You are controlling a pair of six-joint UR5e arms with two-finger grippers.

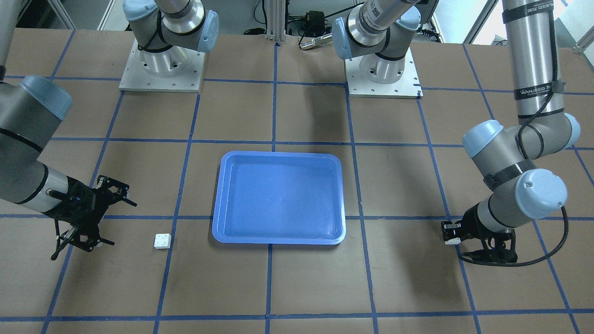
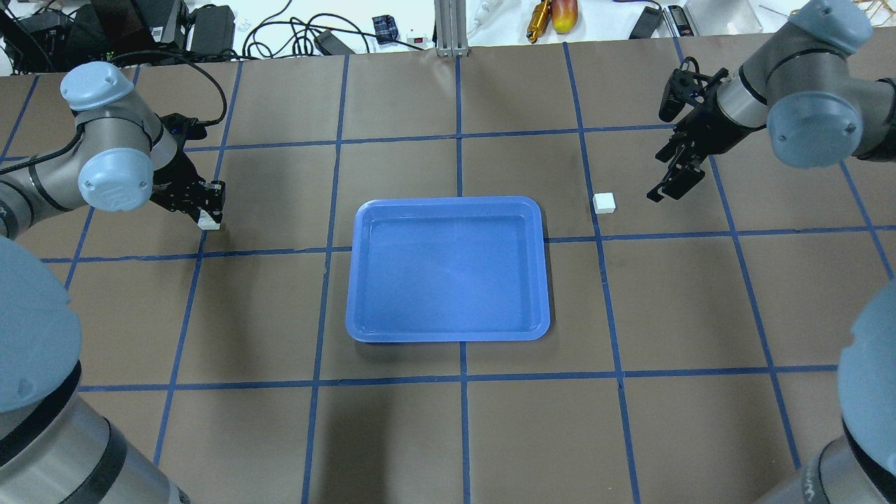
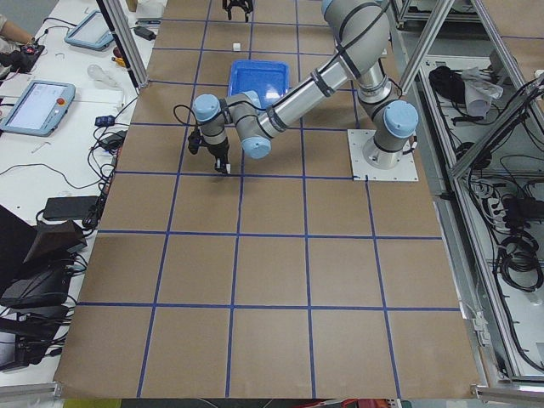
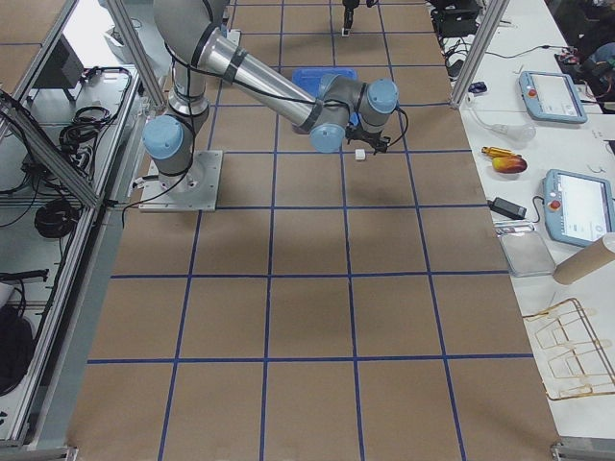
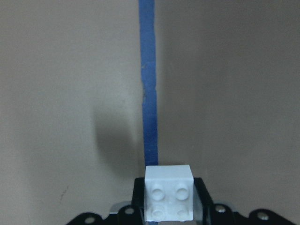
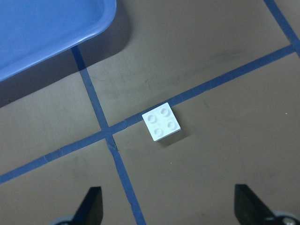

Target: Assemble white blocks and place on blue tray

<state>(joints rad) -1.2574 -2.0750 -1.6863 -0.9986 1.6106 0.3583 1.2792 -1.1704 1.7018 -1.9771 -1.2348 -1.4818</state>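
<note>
The blue tray (image 2: 448,269) lies empty at the table's middle; it also shows in the front view (image 1: 278,197). My left gripper (image 2: 207,210) is shut on a white 2x2 block (image 5: 168,192), held low over a blue tape line; the block shows in the front view (image 1: 451,240) too. A second white block (image 2: 603,203) lies studs up on the table right of the tray. My right gripper (image 2: 659,154) is open and empty, hovering just right of that block. In the right wrist view the block (image 6: 162,122) lies ahead of the spread fingertips (image 6: 91,206), beside a tape crossing.
Blue tape lines grid the brown table. The two arm bases (image 1: 162,65) stand at the robot's side. Cables and tools (image 2: 553,14) lie beyond the far edge. The tray's corner (image 6: 56,23) shows in the right wrist view.
</note>
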